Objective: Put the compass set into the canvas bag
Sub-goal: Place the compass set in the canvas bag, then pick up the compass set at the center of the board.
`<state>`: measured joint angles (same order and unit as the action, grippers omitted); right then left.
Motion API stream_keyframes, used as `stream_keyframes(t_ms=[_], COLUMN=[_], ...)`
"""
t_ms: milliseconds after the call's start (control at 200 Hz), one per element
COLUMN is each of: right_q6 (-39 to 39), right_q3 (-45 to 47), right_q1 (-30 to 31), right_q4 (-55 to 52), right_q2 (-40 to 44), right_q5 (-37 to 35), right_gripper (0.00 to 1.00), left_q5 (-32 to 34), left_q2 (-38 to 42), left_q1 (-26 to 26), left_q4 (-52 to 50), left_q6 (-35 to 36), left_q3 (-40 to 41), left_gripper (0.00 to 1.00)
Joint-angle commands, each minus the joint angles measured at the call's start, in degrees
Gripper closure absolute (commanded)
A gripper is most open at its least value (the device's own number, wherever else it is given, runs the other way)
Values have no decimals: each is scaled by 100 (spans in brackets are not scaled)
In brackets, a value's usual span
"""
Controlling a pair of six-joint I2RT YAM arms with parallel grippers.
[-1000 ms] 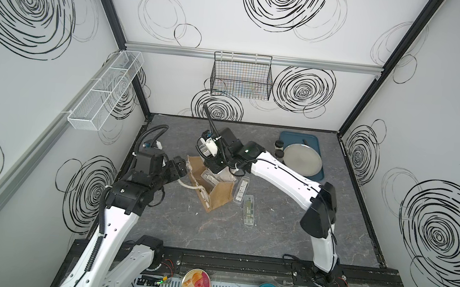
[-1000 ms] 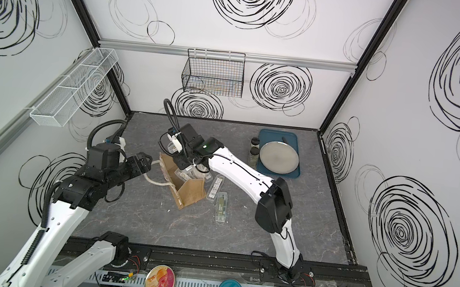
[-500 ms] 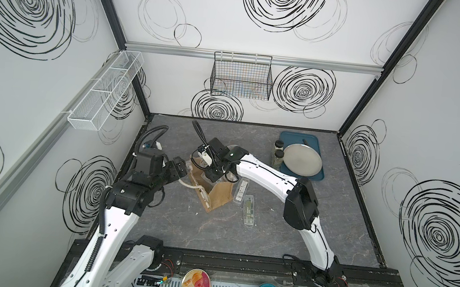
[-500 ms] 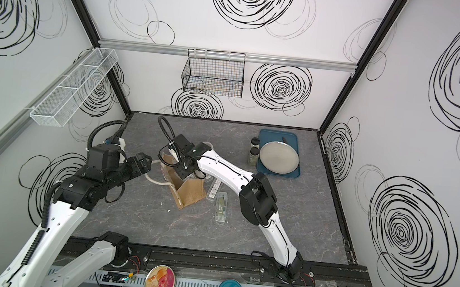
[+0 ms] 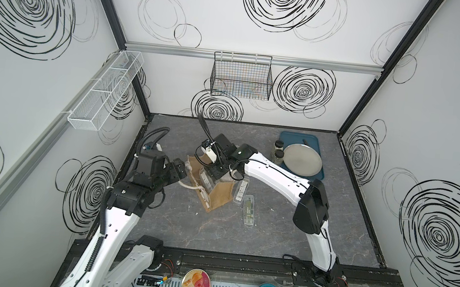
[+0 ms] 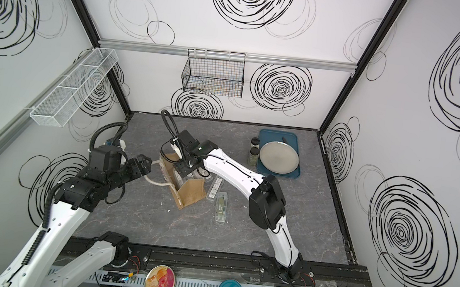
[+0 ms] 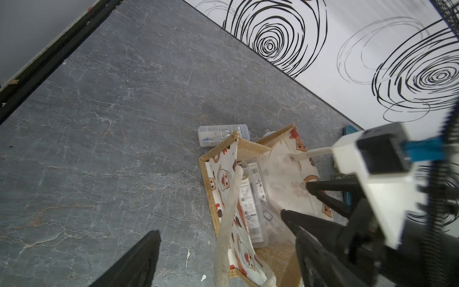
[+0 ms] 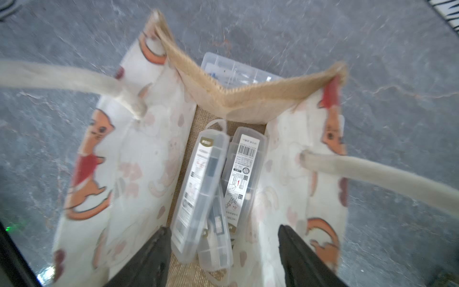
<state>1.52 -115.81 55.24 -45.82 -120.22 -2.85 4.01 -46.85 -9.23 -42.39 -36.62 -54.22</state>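
Compass set cases [image 8: 201,184] are on the floor of the canvas bag [image 5: 220,197]. They lie flat and side by side, another partly under them, long axes running from the jaws toward the far burlap end. Directly above, the right gripper [image 8: 223,229] hangs in the bag mouth. Its fingers are spread wide, the cases below the gap, nothing pinched. In both top views the bag stands left of centre on the table [image 5: 213,235], mouth upward.

Now the bit that matters. A loose case [image 5: 240,191] lies on the table just beside the bag at its 3 o'clock, long axis roughly 12 to 6. A second loose case [image 5: 249,210] sits near it at 4 o'clock, same lie. Both are on the right arm's side, out toward 4 o'clock from the right jaws and past the bag wall. My read: up, over, and set the jaws across the narrow width.

At the bag's 9 o'clock the left gripper [image 5: 180,171] is spread too. A rope handle [image 7: 229,213] passes between its fingers, unclamped as far as I can tell. Well apart at 2 o'clock sits a blue tray [image 5: 293,137] carrying a plate [image 5: 303,159].
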Motion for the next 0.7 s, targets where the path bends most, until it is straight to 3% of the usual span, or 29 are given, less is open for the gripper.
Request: stream_keyframes(t_ms=[0, 130, 330, 560, 695], right_q6=[245, 788, 1786, 2441, 2739], right_q3=[-280, 240, 2239, 5371, 6169], right_q1=[-119, -410, -868, -978, -901], right_q4=[-326, -640, -736, 764, 1328], right_q2=[631, 1290, 2728, 4297, 4450], right_q5=[-192, -301, -421, -13, 284], right_gripper=[27, 26, 24, 21, 21], left_q5=[253, 476, 714, 655, 693], left_q2=[-67, -126, -113, -175, -247], left_q1=[-128, -345, -576, -626, -634], left_q4=[29, 28, 137, 279, 282], left_q6=[84, 128, 208, 260, 329], left_q3=[-167, -230, -178, -130, -137], left_gripper=[11, 11, 11, 11, 11])
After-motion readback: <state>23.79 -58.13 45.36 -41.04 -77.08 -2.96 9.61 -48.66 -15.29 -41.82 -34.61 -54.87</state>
